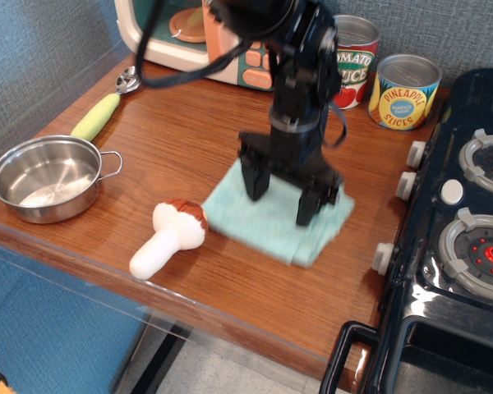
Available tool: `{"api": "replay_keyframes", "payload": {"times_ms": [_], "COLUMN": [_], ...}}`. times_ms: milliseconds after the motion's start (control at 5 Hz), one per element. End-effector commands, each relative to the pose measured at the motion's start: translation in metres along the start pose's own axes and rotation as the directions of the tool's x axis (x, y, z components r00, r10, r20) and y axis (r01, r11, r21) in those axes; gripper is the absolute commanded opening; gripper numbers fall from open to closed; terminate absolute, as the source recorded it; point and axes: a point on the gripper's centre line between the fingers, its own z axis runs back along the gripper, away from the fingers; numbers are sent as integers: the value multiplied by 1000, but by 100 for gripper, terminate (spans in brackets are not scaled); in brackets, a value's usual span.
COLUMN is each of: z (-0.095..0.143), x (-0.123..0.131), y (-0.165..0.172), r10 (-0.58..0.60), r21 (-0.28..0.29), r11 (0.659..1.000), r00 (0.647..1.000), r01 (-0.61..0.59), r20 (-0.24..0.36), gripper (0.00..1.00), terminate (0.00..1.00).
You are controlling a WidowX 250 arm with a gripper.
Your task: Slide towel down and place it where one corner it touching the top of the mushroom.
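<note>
The light teal towel (267, 223) lies flat on the wooden table (189, 139), near its front middle. Its left corner touches or nearly touches the reddish-brown cap of the toy mushroom (171, 236), which lies on its side with its white stem pointing to the front left. My black gripper (281, 199) is open, with both fingertips pressed down on the towel, one on the left part and one on the right. The arm hides the towel's far edge.
A steel pot (43, 176) sits at the left. A yellow-handled spoon (105, 105) lies behind it. A toy microwave (199, 33) and two tin cans (404, 90) stand at the back. A black toy stove (460, 230) fills the right side.
</note>
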Motion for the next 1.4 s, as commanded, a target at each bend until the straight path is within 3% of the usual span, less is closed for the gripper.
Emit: {"api": "replay_keyframes", "payload": {"times_ms": [0,200,800,1200], "z": [3,7,83,94], "x": [-15,-2,-1,-3], "y": [-8,-10,-18,-6], "r10": [-49,-38,-44,-21], "r21": [-16,4,-12,-21], "r11": [999,999,999,999], "r00": [998,997,975,975], "r01": [50,37,48,26], "r20": [48,73,216,219], "gripper": [100,100,100,100], "terminate": [0,0,0,0]}}
